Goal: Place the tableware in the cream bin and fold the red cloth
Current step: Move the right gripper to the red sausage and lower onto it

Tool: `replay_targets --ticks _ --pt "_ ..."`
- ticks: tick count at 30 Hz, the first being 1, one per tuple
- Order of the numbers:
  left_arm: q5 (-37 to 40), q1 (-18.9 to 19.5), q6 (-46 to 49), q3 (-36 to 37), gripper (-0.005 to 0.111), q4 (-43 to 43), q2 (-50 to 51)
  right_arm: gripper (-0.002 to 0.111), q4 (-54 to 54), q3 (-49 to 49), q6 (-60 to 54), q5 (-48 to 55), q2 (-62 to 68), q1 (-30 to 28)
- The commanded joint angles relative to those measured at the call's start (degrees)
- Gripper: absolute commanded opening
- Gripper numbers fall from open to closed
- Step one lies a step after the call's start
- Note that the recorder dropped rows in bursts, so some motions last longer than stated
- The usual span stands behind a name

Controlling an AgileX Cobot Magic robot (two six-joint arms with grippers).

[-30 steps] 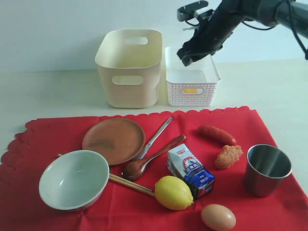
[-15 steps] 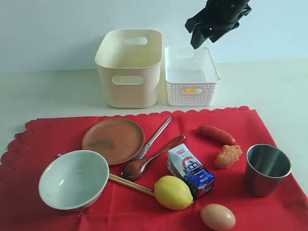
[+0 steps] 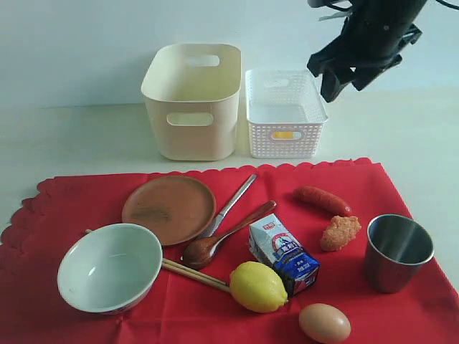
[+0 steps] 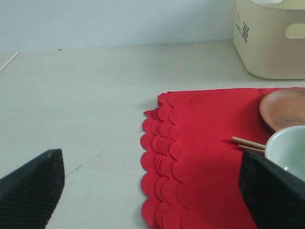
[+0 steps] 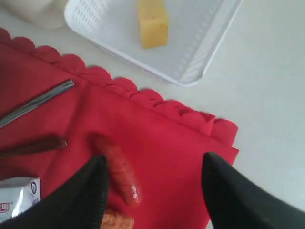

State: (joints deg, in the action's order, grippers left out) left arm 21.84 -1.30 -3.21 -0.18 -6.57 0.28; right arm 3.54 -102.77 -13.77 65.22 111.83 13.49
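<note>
Right gripper point(image 3: 343, 84) hangs open and empty, and the steel cup point(image 3: 399, 252) sits upright well below it, nearer the camera, so that's this arm's grab.

My right pincer point(image 3: 344, 84) is black. The cloth point(image 3: 86, 197) is bright red with scalloped edges. On it, at ten o'clock, the plate point(image 3: 169, 209) is brown; at eight, the bowl point(image 3: 109, 266) pale grey-white; at four, the cup point(image 3: 399, 252) steel-grey; at six, the lemon point(image 3: 258, 287) yellow. The bin point(image 3: 192, 100) is plain cream, the basket point(image 3: 285, 115) white and perforated.

Staged lab table point(image 3: 72, 136), blank wall point(image 3: 72, 43)
</note>
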Motion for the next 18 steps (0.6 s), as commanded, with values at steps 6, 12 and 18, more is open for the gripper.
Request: replay_targets --ticks 6,12,18 --pt "-0.64 0.16 0.04 0.18 0.094 -0.11 -0.28 0.057 -3.54 19.19 0.19 -6.79 -12.28 -0.28" --pt "-0.64 0.16 0.04 0.18 0.094 -0.11 -0.28 0.057 1.77 25.24 -7.22 -9.61 -10.66 -0.28" --pt "-0.64 0.16 0.04 0.18 0.094 -0.11 -0.28 0.057 8.67 25.38 -16.80 -11.09 -4.08 -0.14"
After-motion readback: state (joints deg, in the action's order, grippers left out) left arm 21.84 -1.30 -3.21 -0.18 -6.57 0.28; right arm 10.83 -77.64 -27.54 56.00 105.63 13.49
